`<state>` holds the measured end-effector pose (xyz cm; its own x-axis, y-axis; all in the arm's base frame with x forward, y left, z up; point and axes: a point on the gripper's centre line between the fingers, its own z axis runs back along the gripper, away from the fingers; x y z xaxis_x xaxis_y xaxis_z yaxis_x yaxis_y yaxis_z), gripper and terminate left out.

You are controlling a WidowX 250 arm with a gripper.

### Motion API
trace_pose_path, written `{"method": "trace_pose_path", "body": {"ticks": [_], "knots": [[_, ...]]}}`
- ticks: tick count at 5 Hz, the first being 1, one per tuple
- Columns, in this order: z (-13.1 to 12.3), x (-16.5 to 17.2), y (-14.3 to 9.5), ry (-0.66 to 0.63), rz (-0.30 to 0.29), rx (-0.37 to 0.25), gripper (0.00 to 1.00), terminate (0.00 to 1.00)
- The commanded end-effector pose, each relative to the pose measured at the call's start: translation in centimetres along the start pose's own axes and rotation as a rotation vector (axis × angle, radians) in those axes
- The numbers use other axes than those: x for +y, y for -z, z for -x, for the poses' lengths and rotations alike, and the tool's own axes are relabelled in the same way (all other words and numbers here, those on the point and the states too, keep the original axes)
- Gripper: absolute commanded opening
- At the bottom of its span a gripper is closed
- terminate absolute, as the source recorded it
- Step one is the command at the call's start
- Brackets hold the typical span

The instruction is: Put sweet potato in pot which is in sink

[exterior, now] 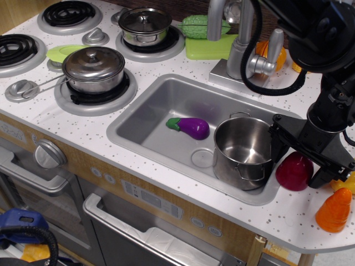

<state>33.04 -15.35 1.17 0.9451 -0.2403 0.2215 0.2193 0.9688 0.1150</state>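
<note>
The maroon sweet potato [294, 172] sits on the white countertop just right of the sink [166, 105]. The tall shiny pot [244, 151] stands in the sink's right front corner and looks empty. My black gripper [299, 160] is open and has come down over the sweet potato. One finger [277, 145] stands between pot and sweet potato, the other [323, 176] on the sweet potato's right side. The fingers straddle it; I cannot tell whether they touch it.
A purple eggplant [191, 127] lies in the sink beside the pot. An orange cone toy [334, 210] and a yellow toy [345, 182] sit right of the sweet potato. The faucet [238, 50] stands behind the sink. Two lidded pots [94, 67] are on the stove.
</note>
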Motion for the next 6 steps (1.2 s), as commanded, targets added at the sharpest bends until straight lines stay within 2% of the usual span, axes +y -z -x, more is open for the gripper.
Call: {"method": "trace_pose_path", "body": {"ticks": [1,2,3,4,6], "knots": [[-0.7,0.3,-0.7,-0.018,0.013,-0.028,0.00,0.00],[-0.7,0.7,-0.7,-0.009,0.025,-0.032,0.00,0.00],[-0.9,2.5,-1.5,0.066,-0.005,-0.005,0.00,0.00],[-1.3,5.7,-2.2,0.167,-0.007,0.023,1.00,0.00],[-1.8,9.8,-3.1,0.341,-0.087,0.024,1.00,0.00]]}}
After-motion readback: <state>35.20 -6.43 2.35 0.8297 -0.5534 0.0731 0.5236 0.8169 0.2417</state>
